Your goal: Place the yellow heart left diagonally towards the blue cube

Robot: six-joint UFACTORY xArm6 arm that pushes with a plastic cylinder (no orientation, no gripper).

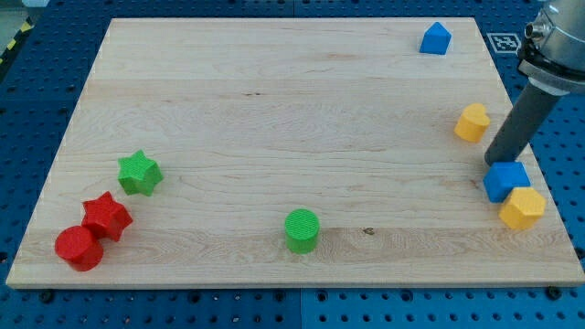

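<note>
1. Red cylinder point(79, 248) is the closest thing, at the view's bottom left, touching the red star point(107, 216). Both sit well apart from the action, so no worries there.
2. All the trouble is on the view's right. My tip point(494, 165) sits right against the upper-left edge of the blue cube point(505, 180). No gripper on this rig, just the rod, so nothing is grasped, only pushed.
3. Yellow heart: I think it's the block point(473, 122) just above my tip, near the surface's point(274, 110) right edge. The shape is honestly hard to read, though. The other yellow block point(522, 208) touches the cube's lower right, so picking the wrong one is risk number one.
4. Any slide toward the view's bottom right shoves the cube, and that second yellow block could go off the edge.
5. Getting behind the heart means going around it. Clip it on the way and it skids sideways or spins.
</note>
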